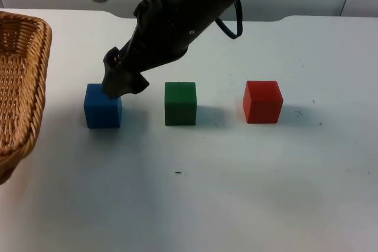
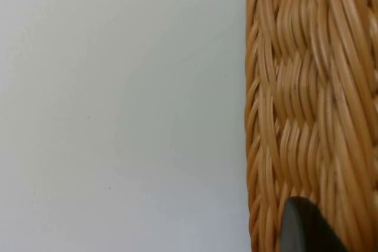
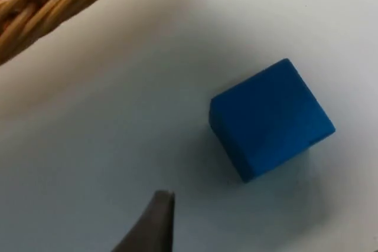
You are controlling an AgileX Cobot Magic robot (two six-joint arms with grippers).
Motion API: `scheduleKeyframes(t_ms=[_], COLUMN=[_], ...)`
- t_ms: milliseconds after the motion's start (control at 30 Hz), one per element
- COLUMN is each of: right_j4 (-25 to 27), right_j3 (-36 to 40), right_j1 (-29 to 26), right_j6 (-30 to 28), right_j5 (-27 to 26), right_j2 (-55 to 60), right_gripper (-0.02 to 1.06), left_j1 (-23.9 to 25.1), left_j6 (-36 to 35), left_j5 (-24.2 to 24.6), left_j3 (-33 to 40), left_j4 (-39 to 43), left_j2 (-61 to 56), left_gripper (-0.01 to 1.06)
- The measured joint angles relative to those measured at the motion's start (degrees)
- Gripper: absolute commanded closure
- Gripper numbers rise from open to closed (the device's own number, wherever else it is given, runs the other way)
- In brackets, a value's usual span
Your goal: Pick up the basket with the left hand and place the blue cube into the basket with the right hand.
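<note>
Basket: the wicker basket point(image 1: 20, 87) sits at the table's left edge as the top view shows it, on my left side. Its shadow in the right wrist view suggests it is lifted off the table, held where the cube can be brought to it, though I cannot be sure.

Left claw: my left gripper point(image 2: 307, 228) is right against the woven basket wall point(image 2: 307, 87), one black fingertip showing on the weave. I judge it is gripping the rim, since the basket hangs so close to that camera, but I cannot tell from this whether the fingers are clenched.

Blue cube: the blue cube point(image 1: 103, 106) stands on the white table point(image 1: 236, 193), leftmost in a row of three, nearest the basket.

Right claw: my right gripper point(image 1: 122, 84) reaches across from the right and hangs just over the cube's back right corner. In the wrist view the cube point(image 3: 270, 119) lies free on the table with nothing closed around it; my fingers stand wide open.

Neighbours: the green cube point(image 1: 180, 103) and red cube point(image 1: 262, 101) stand apart to the right, clear of my approach.

Step in hand: lining up over the blue cube; the grasp is not yet made.

Risk: coming down off-centre could nudge the cube.
</note>
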Motion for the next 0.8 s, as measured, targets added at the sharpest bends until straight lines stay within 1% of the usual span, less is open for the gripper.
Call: scheduleKeyframes(t_ms=[267,400,567,800], right_j4=[0.64,0.86,0.86,0.86], right_j3=[-5.4,-9.87,-12.01,-13.09], right_j1=[0.23,0.54,0.67,0.67], right_j6=[-1.26,-1.76,-3.26,-5.1], right_j5=[0.03,1.57,2.11,2.28], right_j2=[4.98,8.83,10.92,13.66], right_gripper=[0.01,0.01,0.01,0.01], left_j1=[0.0,0.0,0.0,0.0], left_j6=[0.61,0.74,0.83,0.83], left_j5=[0.54,0.54,0.68,0.76], left_j3=[0.0,0.0,0.0,0.0], left_j4=[-0.83,-0.94,-0.94,-1.27], left_j2=[0.0,0.0,0.0,0.0], left_gripper=[1.05,1.05,1.05,1.05])
